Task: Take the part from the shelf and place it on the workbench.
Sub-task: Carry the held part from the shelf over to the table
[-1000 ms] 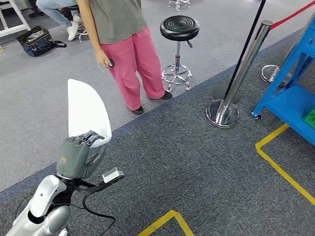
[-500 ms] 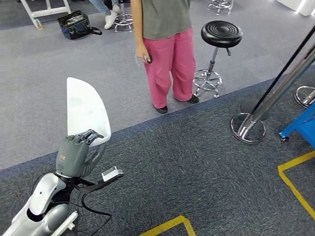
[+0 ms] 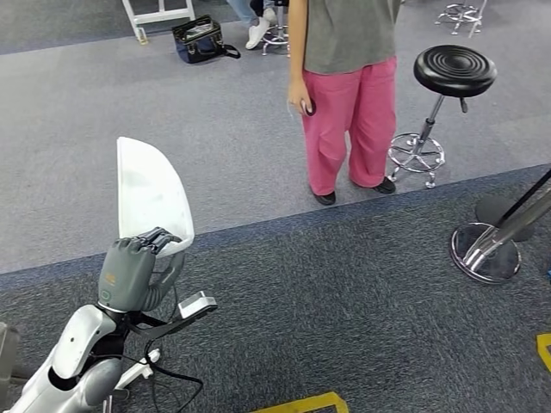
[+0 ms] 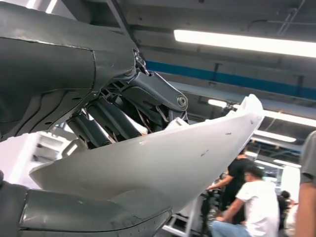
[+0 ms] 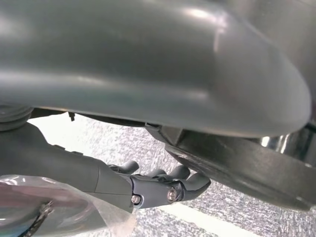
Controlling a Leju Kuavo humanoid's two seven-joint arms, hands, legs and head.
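Note:
The part (image 3: 152, 194) is a white curved plastic shell, standing upright above my left hand (image 3: 130, 274), which grips its lower edge at the lower left of the head view. In the left wrist view the part (image 4: 168, 158) runs across the picture, with the dark fingers (image 4: 111, 118) on one face and the thumb under it. My right hand (image 5: 156, 187) hangs over grey carpet in the right wrist view, its dark fingers side by side with nothing in them.
A person in pink trousers (image 3: 350, 120) stands ahead on the light grey floor. A black stool (image 3: 455, 73) and a chrome post base (image 3: 485, 249) are at the right. A black bag (image 3: 198, 39) lies far back. Yellow floor tape (image 3: 306, 403) marks the dark carpet.
The whole picture has slid to the right, so the camera has turned left; the blue shelf has left the picture. My left hand still holds the part the same way.

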